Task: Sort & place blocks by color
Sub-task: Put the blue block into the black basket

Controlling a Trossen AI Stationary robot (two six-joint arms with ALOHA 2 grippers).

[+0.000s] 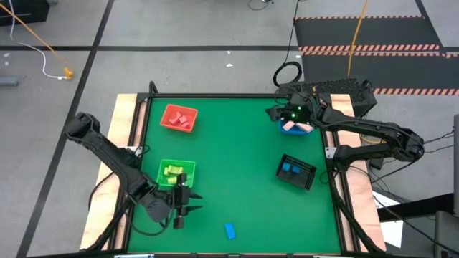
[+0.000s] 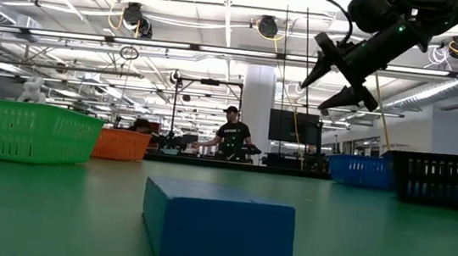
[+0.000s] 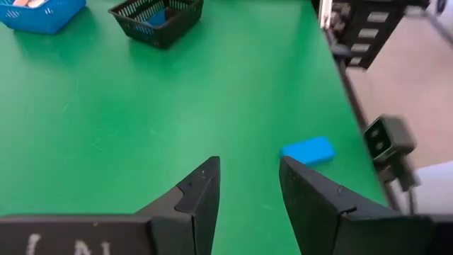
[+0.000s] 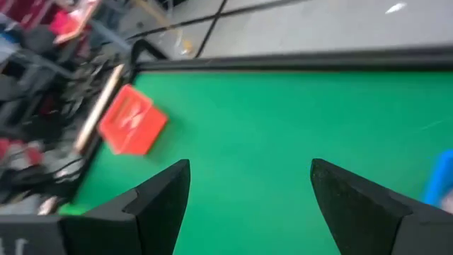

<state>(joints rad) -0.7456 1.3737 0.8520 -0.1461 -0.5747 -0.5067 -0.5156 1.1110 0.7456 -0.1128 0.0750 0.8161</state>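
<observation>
A single blue block [image 1: 229,230] lies flat on the green mat near the table's near edge; it fills the low view [image 2: 219,225] and shows in the left wrist view [image 3: 308,150]. My left gripper [image 1: 188,206] hovers open and empty to the block's left, beside the green tray [image 1: 176,172]; its fingers [image 3: 249,177] stand short of the block. My right gripper [image 1: 276,113] is open and empty, raised above the mat [image 2: 337,75] next to the blue tray [image 1: 296,127]. Other blocks lie in the trays and the basket.
The red tray [image 1: 179,118] holds red pieces, the green tray yellowish ones and the blue tray tan or pink ones. The black mesh basket [image 1: 295,171] holds blue pieces. A black frame [image 1: 215,95] rims the mat. A person [image 2: 232,137] stands far behind the table.
</observation>
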